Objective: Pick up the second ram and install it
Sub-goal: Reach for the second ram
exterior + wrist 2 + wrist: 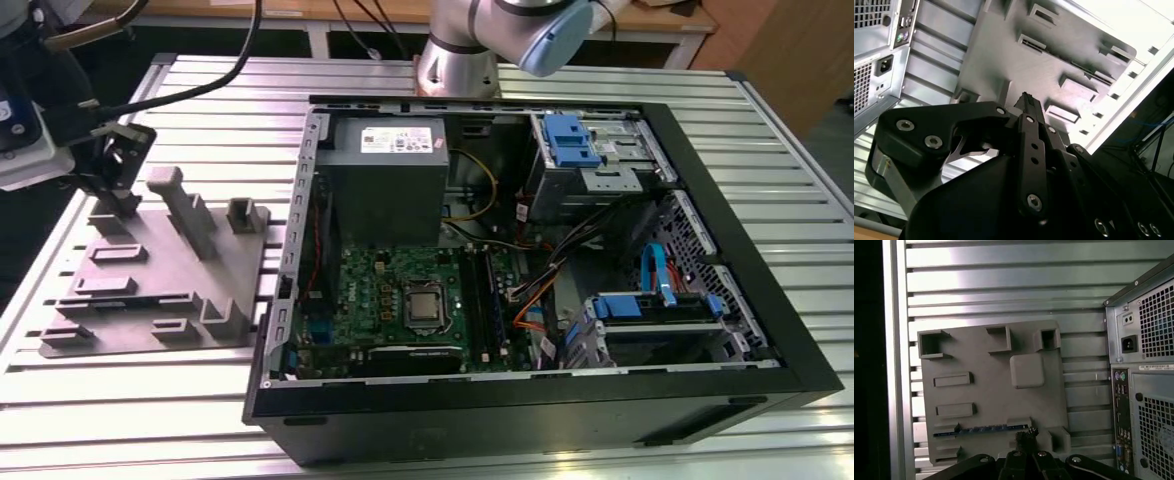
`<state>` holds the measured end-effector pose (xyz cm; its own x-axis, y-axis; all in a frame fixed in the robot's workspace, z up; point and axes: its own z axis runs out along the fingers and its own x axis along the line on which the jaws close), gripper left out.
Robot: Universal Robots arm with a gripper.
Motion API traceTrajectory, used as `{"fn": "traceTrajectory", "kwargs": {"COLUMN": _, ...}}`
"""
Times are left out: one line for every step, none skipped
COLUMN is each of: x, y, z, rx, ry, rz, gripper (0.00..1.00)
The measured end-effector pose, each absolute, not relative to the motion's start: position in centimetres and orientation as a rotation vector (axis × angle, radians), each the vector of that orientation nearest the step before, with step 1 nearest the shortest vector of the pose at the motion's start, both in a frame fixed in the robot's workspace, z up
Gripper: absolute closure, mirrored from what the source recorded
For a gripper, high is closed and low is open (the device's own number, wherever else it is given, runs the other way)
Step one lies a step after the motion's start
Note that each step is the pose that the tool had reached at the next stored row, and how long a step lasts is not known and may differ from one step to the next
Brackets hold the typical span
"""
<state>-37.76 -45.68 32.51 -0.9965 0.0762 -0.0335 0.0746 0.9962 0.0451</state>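
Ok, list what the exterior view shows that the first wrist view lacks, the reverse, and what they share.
Exterior view adds: the inside of the open computer case, with green circuit board, grey power-supply box and blue drive brackets. First wrist view adds: the second ram lying in the grey fixture plate, and the case's rear power socket. Both share: plate, case, slatted table, and the gripper at the plate.

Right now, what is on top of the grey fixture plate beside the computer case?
The second ram stands on edge in a slot of the grey fixture plate. The gripper is clear of it, and both ends sit in the plate's holders.
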Motion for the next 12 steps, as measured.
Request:
{"fn": "traceTrajectory", "kwargs": {"x": -37.9, "y": -45.7, "z": 32.4, "rx": 0.117, "ry": 3.103, "rz": 0.068, "gripper": 0.90}}
{"fn": "traceTrajectory", "kwargs": {"x": -38.1, "y": -45.8, "z": 32.2, "rx": 0.117, "ry": 3.103, "rz": 0.068, "gripper": 0.90}}
{"fn": "traceTrajectory", "kwargs": {"x": -38.2, "y": -45.8, "z": 32.1, "rx": 0.117, "ry": 3.103, "rz": 0.068, "gripper": 0.90}}
{"fn": "traceTrajectory", "kwargs": {"x": -38.4, "y": -45.9, "z": 31.9, "rx": 0.117, "ry": 3.104, "rz": 0.068, "gripper": 0.90}}
{"fn": "traceTrajectory", "kwargs": {"x": -38.5, "y": -46.0, "z": 31.8, "rx": 0.117, "ry": 3.103, "rz": 0.068, "gripper": 0.90}}
{"fn": "traceTrajectory", "kwargs": {"x": -38.7, "y": -46.0, "z": 31.6, "rx": 0.117, "ry": 3.103, "rz": 0.068, "gripper": 0.90}}
{"fn": "traceTrajectory", "kwargs": {"x": -38.8, "y": -46.1, "z": 31.4, "rx": 0.117, "ry": 3.104, "rz": 0.068, "gripper": 0.90}}
{"fn": "traceTrajectory", "kwargs": {"x": -38.9, "y": -46.1, "z": 31.3, "rx": 0.117, "ry": 3.103, "rz": 0.068, "gripper": 0.90}}
{"fn": "traceTrajectory", "kwargs": {"x": -39.1, "y": -46.1, "z": 31.1, "rx": 0.117, "ry": 3.103, "rz": 0.068, "gripper": 0.90}}
{"fn": "traceTrajectory", "kwargs": {"x": -39.2, "y": -46.2, "z": 30.9, "rx": 0.117, "ry": 3.103, "rz": 0.068, "gripper": 0.90}}
{"fn": "traceTrajectory", "kwargs": {"x": -39.3, "y": -46.2, "z": 30.8, "rx": 0.117, "ry": 3.104, "rz": 0.068, "gripper": 0.90}}
{"fn": "traceTrajectory", "kwargs": {"x": -39.4, "y": -46.3, "z": 30.6, "rx": 0.117, "ry": 3.104, "rz": 0.068, "gripper": 0.90}}
